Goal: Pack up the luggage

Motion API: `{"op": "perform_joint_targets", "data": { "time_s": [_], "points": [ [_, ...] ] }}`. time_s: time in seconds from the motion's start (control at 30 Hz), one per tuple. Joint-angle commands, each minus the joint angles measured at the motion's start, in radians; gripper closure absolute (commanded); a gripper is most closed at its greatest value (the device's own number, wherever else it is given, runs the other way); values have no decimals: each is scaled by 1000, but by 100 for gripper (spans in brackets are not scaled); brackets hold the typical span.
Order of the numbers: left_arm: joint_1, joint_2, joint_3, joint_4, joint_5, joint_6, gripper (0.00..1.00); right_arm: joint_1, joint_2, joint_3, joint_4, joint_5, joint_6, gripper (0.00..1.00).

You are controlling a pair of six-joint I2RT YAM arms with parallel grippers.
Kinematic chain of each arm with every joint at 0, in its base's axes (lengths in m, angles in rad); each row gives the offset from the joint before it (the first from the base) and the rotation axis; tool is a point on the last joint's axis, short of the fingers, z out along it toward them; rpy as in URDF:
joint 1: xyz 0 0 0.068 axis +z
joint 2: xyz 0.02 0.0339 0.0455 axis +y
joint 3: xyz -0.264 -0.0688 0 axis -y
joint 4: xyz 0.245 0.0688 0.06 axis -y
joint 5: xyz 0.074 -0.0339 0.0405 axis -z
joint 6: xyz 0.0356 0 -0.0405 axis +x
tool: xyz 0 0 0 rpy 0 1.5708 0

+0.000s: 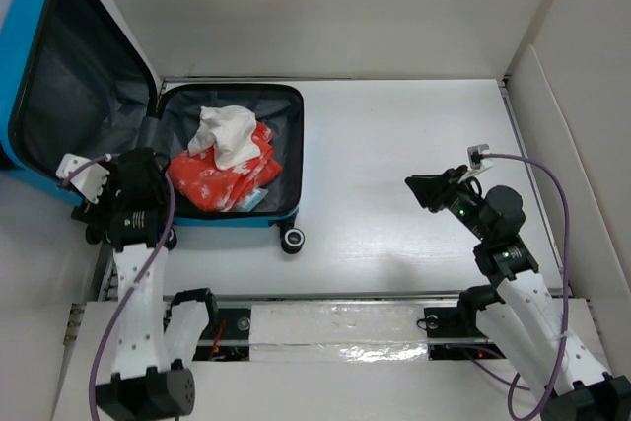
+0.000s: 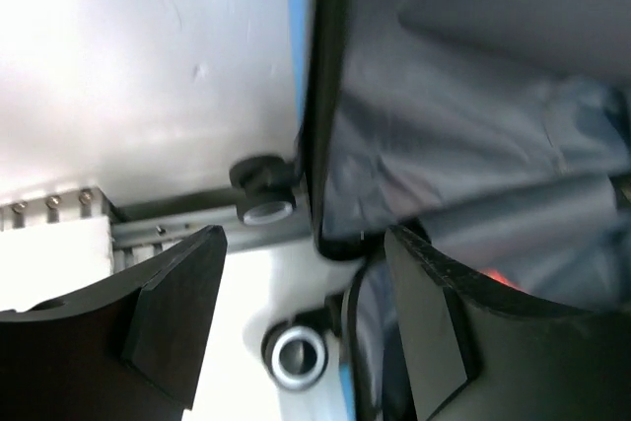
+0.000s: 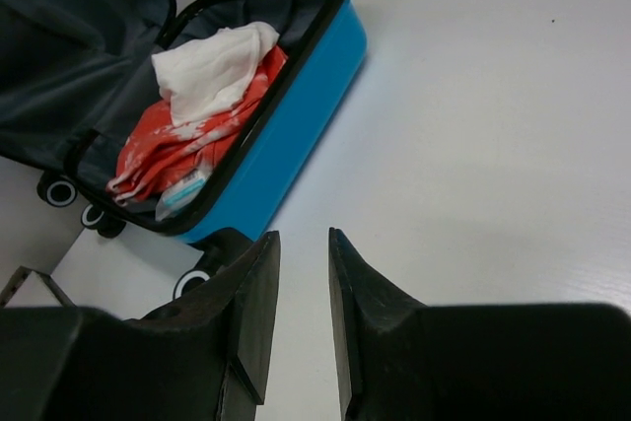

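The luggage [image 1: 233,220] lies open at the table's left, its blue shell down and its lid [image 1: 74,76] propped up against the left wall. Its base holds a red-orange patterned garment [image 1: 222,182] with a white cloth [image 1: 228,135] on top; both show in the right wrist view, garment [image 3: 182,150] and cloth [image 3: 212,66]. My left gripper [image 1: 146,167] is open and empty at the hinge corner, its jaws on either side of the black rim [image 2: 320,96] of the grey lining [image 2: 463,125]. My right gripper [image 1: 426,190] hovers over bare table, slightly open and empty; it also shows in its own view [image 3: 303,236].
A black suitcase wheel [image 1: 292,240] sticks out toward the arms; two wheels [image 2: 296,357] show in the left wrist view. White walls close in the table at back and sides. A metal rail [image 1: 325,327] with tape runs along the near edge.
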Motion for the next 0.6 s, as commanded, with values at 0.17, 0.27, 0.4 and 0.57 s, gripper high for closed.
{"op": "perform_joint_targets", "data": {
  "time_s": [0.17,0.27,0.4,0.57],
  "points": [
    [155,165,23,167,-28,96,44,7,10,44,12,10,-32,67],
    [241,232,76,141,79,73,52,7,24,44,15,7,-33,67],
    [241,245,147,142,141,81,69,7,50,43,32,-11,-32,67],
    [153,216,170,200,178,139,96,16,71,41,41,-2,-30,67]
  ]
}}
